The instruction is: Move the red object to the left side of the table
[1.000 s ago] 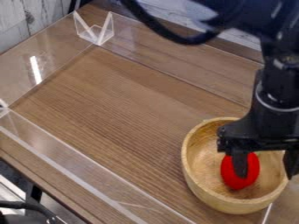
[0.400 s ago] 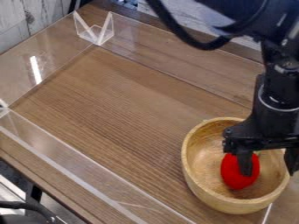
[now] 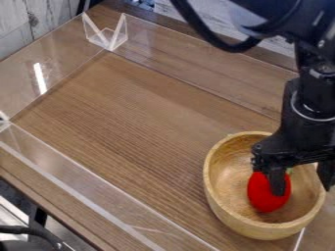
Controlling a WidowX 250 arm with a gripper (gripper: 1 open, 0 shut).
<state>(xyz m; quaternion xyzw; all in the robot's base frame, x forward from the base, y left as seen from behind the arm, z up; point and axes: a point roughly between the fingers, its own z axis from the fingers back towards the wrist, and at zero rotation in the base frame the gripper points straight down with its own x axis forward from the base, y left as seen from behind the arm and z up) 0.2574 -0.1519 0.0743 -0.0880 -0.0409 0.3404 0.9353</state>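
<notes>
The gripper (image 3: 296, 176), its fingers spread wide, has the red fruit (image 3: 268, 192) (in the bowl (image 3: 220, 196)) towards its seven o'clock.

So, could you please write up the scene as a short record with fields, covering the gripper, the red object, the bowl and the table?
Gripper: open, over the right part of the bowl, fingers pointing down by the red object
Red object: rounded, inside the bowl, not yet moved to the left side
Bowl: round, light wood, near the lower right corner of the view
Table: brown wood grain, clear walls at its edges
Contact between fingers and red object: cannot tell from this view
</notes>
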